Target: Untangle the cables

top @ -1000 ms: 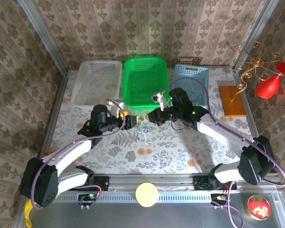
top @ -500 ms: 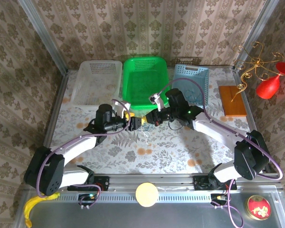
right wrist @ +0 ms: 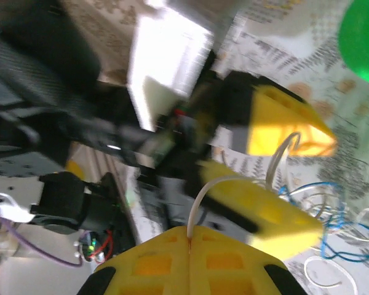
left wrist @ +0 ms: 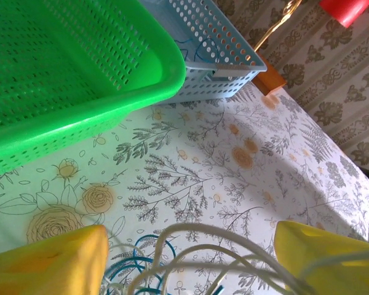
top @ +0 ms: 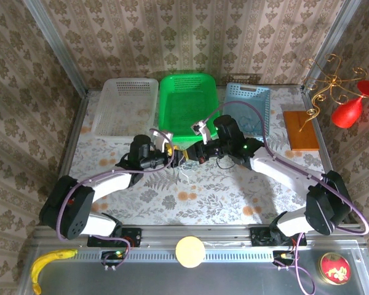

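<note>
On the metal ledge at the near edge lie a banana (top: pixel 46 265) at the left, a pale round disc (top: pixel 189 251) in the middle and a red tin (top: pixel 335 268) at the right. Farther in, on the flowered table (top: pixel 234 196), the two arms reach inward and meet around mid-table. The cables (top: pixel 184 167) form a small tangle there, just below and near of the two grippers. The left gripper (top: pixel 172 158) is spread wide. In its wrist view its yellow fingers (left wrist: pixel 49 267) stand well apart, loops of the cream cable (left wrist: pixel 200 227) arch between them, and the blue cable (left wrist: pixel 124 265) curls on the cloth underneath. The right gripper (top: pixel 188 155) faces it from the right, almost tip to tip. In its own wrist view its fingers (right wrist: pixel 147 264) are pressed together, and a strand of the cream cable rises from the seam between them, pinched. Just beyond the grippers sits the green basket (top: pixel 187 101), with a white basket (top: pixel 126 104) to its left and a blue basket (top: pixel 249 101) to its right, all along the far edge. At the far right a wooden block (top: pixel 301 130) carries a gold wire stand (top: pixel 326 80), with a red glass (top: pixel 349 109) beside it.
</note>
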`<act>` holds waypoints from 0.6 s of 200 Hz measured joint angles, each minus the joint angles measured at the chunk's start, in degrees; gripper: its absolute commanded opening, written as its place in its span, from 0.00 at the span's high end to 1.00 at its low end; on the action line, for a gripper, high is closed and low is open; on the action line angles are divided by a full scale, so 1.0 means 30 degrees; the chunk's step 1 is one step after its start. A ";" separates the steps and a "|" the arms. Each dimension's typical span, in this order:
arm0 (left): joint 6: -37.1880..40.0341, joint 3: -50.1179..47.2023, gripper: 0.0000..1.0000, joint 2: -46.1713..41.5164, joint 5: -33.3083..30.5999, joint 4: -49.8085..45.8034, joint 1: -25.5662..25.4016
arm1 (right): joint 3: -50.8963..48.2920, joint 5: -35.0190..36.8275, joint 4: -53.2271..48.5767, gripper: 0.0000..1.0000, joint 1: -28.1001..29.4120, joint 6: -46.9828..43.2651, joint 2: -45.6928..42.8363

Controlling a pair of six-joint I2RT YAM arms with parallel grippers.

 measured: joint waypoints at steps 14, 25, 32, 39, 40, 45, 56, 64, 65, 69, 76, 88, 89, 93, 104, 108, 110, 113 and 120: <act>-0.0073 0.0051 0.40 0.0335 -0.0087 0.0197 -0.0197 | 0.0000 -0.0226 0.0372 1.00 0.0146 0.0087 -0.0444; -0.0204 0.0058 0.50 0.0510 -0.0153 0.0372 -0.0291 | 0.0000 -0.0335 0.0576 1.00 0.0160 0.0124 -0.0656; -0.0270 0.0066 0.59 0.0590 -0.0204 0.0466 -0.0335 | 0.0000 -0.0342 0.0619 1.00 0.0160 0.0131 -0.0729; -0.0313 0.0066 0.68 0.0634 -0.0262 0.0561 -0.0342 | 0.0000 -0.0335 0.0627 1.00 0.0160 0.0138 -0.0750; -0.0284 0.0066 0.69 0.0634 -0.0270 0.0561 -0.0350 | 0.0000 -0.0342 0.0627 1.00 0.0160 0.0131 -0.0758; -0.0299 0.0058 0.75 0.0663 -0.0299 0.0663 -0.0350 | 0.0000 -0.0335 0.0619 1.00 0.0160 0.0131 -0.0758; -0.0211 0.0044 0.84 0.0692 -0.0495 0.0889 -0.0350 | 0.0000 -0.0335 0.0568 1.00 0.0153 0.0124 -0.0758; -0.0321 0.0007 0.89 0.0692 -0.0619 0.1013 -0.0350 | 0.0007 -0.0335 0.0539 1.00 0.0153 0.0124 -0.0772; -0.0350 0.0000 0.90 0.0692 -0.0641 0.1027 -0.0350 | 0.0007 -0.0335 0.0539 1.00 0.0153 0.0117 -0.0772; -0.0255 -0.0036 0.91 0.0692 -0.0699 0.1107 -0.0350 | 0.0022 -0.0335 0.0503 1.00 0.0138 0.0117 -0.0780; -0.0270 -0.0131 0.93 0.0692 -0.0801 0.1209 -0.0350 | 0.0044 -0.0328 0.0430 1.00 0.0095 0.0117 -0.0816; -0.0248 -0.0379 0.96 0.0692 -0.0976 0.1370 -0.0350 | 0.0124 -0.0328 0.0233 1.00 -0.0007 0.0117 -0.0984; -0.0255 -0.0401 0.96 0.0692 -0.0984 0.1370 -0.0350 | 0.0131 -0.0328 0.0189 1.00 -0.0022 0.0109 -0.1020; -0.0248 -0.0517 0.96 0.0692 -0.1013 0.1406 -0.0350 | 0.0175 -0.0328 0.0109 1.00 -0.0102 0.0117 -0.1107; -0.0255 -0.0801 0.96 0.0699 -0.1100 0.1479 -0.0350 | 0.0364 -0.0321 -0.0087 1.00 -0.0372 0.0138 -0.1450; -0.0255 -0.0903 0.96 0.0699 -0.1115 0.1581 -0.0350 | 0.0474 -0.0321 -0.0197 1.00 -0.0495 0.0138 -0.1559; -0.0255 -0.0954 0.96 0.0699 -0.1115 0.1632 -0.0350 | 0.0539 -0.0313 -0.0262 1.00 -0.0561 0.0138 -0.1617; -0.0255 -0.1013 0.96 0.0699 -0.1107 0.1727 -0.0350 | 0.0641 -0.0299 -0.0328 1.00 -0.0692 0.0138 -0.1734; -0.0255 -0.1137 0.96 0.0699 -0.1107 0.1982 -0.0350 | 0.0845 -0.0299 -0.0510 1.00 -0.0940 0.0146 -0.1953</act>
